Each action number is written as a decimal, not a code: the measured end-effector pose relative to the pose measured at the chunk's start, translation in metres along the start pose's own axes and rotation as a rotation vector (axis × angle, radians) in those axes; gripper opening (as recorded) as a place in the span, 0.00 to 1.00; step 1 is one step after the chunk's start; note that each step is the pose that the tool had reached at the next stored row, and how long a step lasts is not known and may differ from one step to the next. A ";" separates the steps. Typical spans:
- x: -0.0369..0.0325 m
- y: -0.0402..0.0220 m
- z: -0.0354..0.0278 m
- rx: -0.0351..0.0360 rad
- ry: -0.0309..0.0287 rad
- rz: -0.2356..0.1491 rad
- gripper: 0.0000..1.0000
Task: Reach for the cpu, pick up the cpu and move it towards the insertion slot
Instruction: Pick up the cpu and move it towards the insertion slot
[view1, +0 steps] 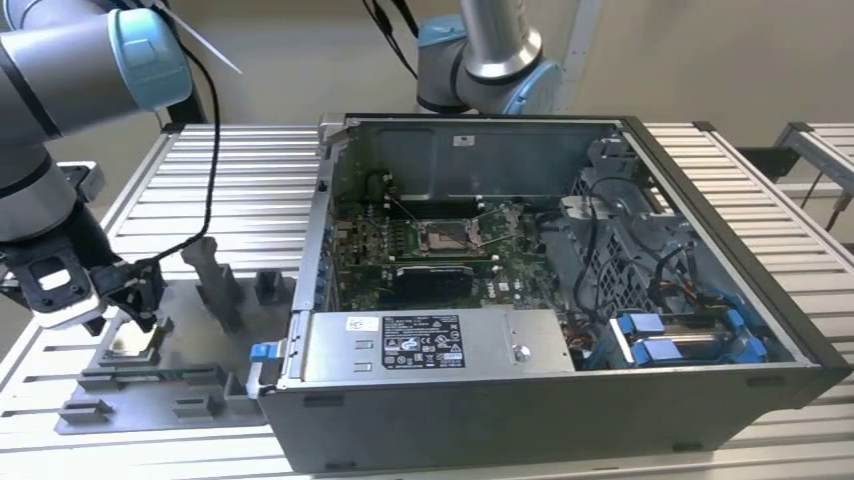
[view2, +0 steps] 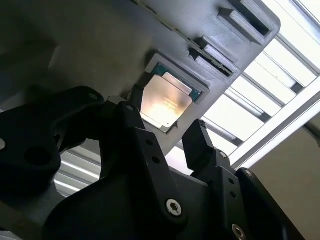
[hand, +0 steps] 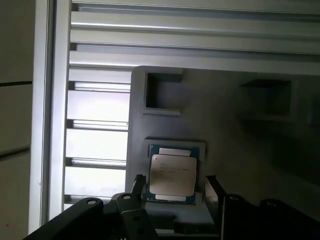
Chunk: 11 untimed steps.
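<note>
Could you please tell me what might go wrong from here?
1. The open end effector straddles the cpu, which sits recessed in the grey fixture; it may catch the pocket rim instead of the chip's edges.
2. The insertion slot lies deep inside the computer case; a thin chip pinched by its edges could slip or tilt on the way over the wall.

the grey arm reaches in at the exterior view's left, its wrist bent so that the gripper points downward and hangs low. in both wrist views its two black fingers stand well apart, tips level, a wide gap between them.
</note>
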<state>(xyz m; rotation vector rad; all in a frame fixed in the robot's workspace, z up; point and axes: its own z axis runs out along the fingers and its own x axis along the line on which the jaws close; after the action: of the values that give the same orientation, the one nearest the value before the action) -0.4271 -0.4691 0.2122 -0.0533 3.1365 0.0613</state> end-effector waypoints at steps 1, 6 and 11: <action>0.0001 0.0001 0.0017 -0.0001 -0.0004 -0.001 1.00; 0.0001 0.0004 0.0102 -0.0007 -0.0018 -0.003 1.00; 0.0001 0.0004 0.0107 -0.0011 -0.0020 -0.003 1.00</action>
<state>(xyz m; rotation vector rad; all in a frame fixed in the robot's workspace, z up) -0.4272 -0.4683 0.2015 -0.0586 3.1343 0.0630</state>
